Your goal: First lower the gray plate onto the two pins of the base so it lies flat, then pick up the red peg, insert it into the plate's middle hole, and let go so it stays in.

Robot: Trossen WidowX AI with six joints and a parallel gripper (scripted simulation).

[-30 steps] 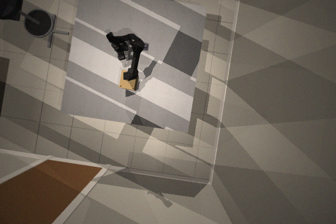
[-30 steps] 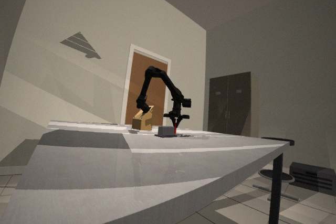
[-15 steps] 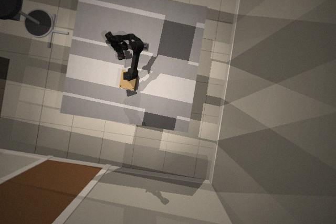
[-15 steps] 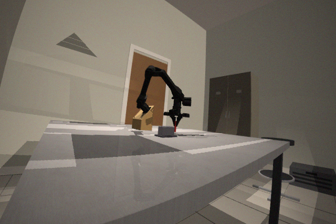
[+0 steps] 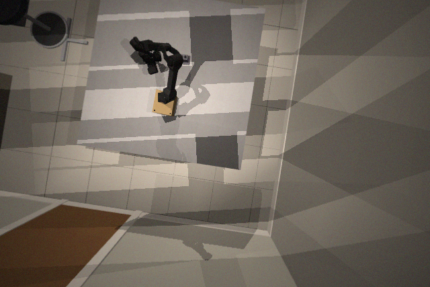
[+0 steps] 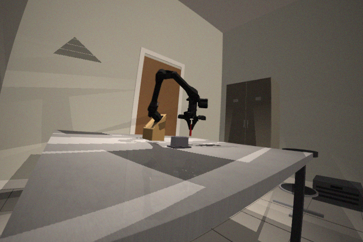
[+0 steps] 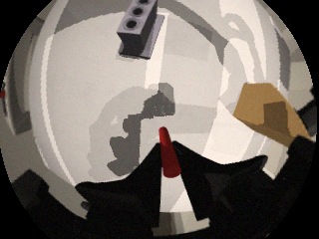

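My gripper (image 6: pixel 190 128) (image 7: pixel 165 144) is shut on the red peg (image 6: pixel 190 132) (image 7: pixel 170 164). The peg hangs roughly upright from the fingertips, above the table. The gray plate (image 5: pixel 185 57) (image 6: pixel 179 141) (image 7: pixel 135 36) shows as a thick block on the dark, thin-edged base (image 6: pixel 187 147) (image 7: pixel 156 39) and looks flat. Its top faces up with holes in a row, partly cut off by the upper edge of the wrist view. Whether the base's pins fill the outer holes cannot be told. The peg is apart from the plate, to its right in the exterior view.
The tan wedge-shaped mount (image 5: pixel 162 107) (image 6: pixel 153 134) (image 7: pixel 259 102) under the arm's foot stands on the table (image 5: pixel 215 97) (image 6: pixel 96 192), at the right in the wrist view. A small red thing (image 7: pixel 2 94) shows at that view's far left edge. Strong shadow bands cross the table.
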